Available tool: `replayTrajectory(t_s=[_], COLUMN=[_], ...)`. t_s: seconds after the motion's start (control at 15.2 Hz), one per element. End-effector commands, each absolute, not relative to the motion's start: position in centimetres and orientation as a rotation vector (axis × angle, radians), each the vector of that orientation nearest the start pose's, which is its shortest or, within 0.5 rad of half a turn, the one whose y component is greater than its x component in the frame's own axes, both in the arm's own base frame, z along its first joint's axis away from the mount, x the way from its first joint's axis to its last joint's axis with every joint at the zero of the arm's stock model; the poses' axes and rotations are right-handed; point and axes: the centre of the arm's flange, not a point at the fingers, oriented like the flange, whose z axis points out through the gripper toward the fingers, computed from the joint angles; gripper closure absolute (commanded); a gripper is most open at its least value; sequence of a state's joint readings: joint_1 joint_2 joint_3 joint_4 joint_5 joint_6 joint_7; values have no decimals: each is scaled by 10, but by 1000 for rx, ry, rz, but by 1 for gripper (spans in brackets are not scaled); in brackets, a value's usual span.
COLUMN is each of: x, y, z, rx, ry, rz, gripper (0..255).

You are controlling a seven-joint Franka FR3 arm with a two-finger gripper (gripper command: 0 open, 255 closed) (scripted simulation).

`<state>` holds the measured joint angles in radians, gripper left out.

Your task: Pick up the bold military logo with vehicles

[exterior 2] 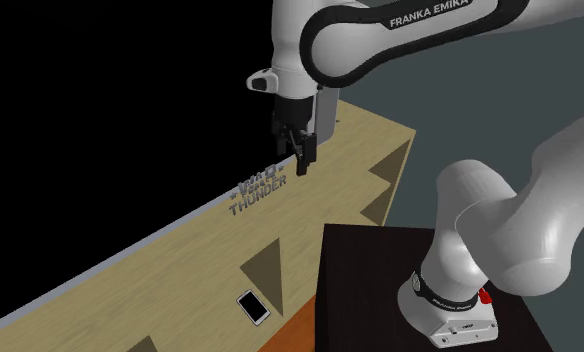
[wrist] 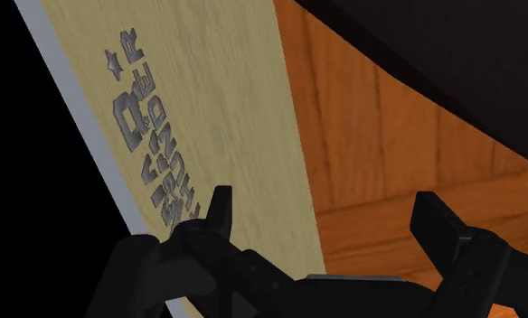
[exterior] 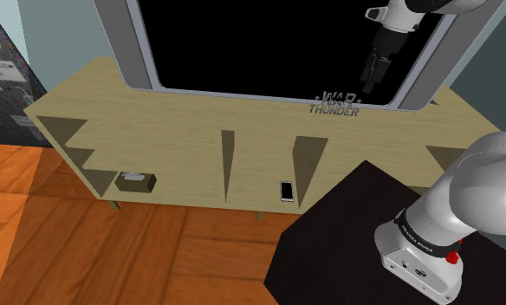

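Light wood makes up the long sideboard (exterior: 182, 113), which stands on an orange plank floor (exterior: 35, 225) with a grey frame (exterior: 130, 43) around a black area rising behind it. On the sideboard's top, close to its back edge, a grey "War Thunder" logo (exterior: 335, 104) lies flat.

The black gripper (exterior: 374, 82) hangs above that top and points down at it, and its two fingers stand apart with nothing between them. The logo (exterior 2: 257, 190) lies below the gripper (exterior 2: 302, 160) and off to one side of it, not straight under the tips, and the two are clear of each other. From the wrist, the raised letters (wrist: 149, 149) run along the back edge of the wood, outside the gap of the gripper (wrist: 325, 212) and beyond one finger (wrist: 219, 206). Bare wood and floor show between the fingers.

Well below the gripper, in an open compartment of the sideboard's front, a phone (exterior: 287, 191) lies flat. Far from the gripper, a small box (exterior: 136, 181) sits in a low compartment at the other end. The arm's dark stand (exterior: 347, 234) rests on the floor in front of the sideboard.
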<state>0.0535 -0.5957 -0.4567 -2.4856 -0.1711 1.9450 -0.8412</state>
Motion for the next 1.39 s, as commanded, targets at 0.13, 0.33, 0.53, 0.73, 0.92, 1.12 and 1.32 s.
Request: replayTrajectory(t_s=[0.13, 0.33, 0.53, 0.73, 0.92, 1.12, 1.32], x=[372, 393, 417, 423, 423, 423, 428], y=[-206, -231, -255, -260, -260, -260, -258], z=[438, 416, 394, 378, 363, 349, 347], rx=[-2897, -2853, -2804, -2791, -2791, -2791, -2792], ry=[-1023, -1136, -1247, -1275, -1275, -1275, -1276], rz=[-127, -151, -174, -180, -180, -180, -180], gripper=[0, 0, 0, 0, 0, 0, 255])
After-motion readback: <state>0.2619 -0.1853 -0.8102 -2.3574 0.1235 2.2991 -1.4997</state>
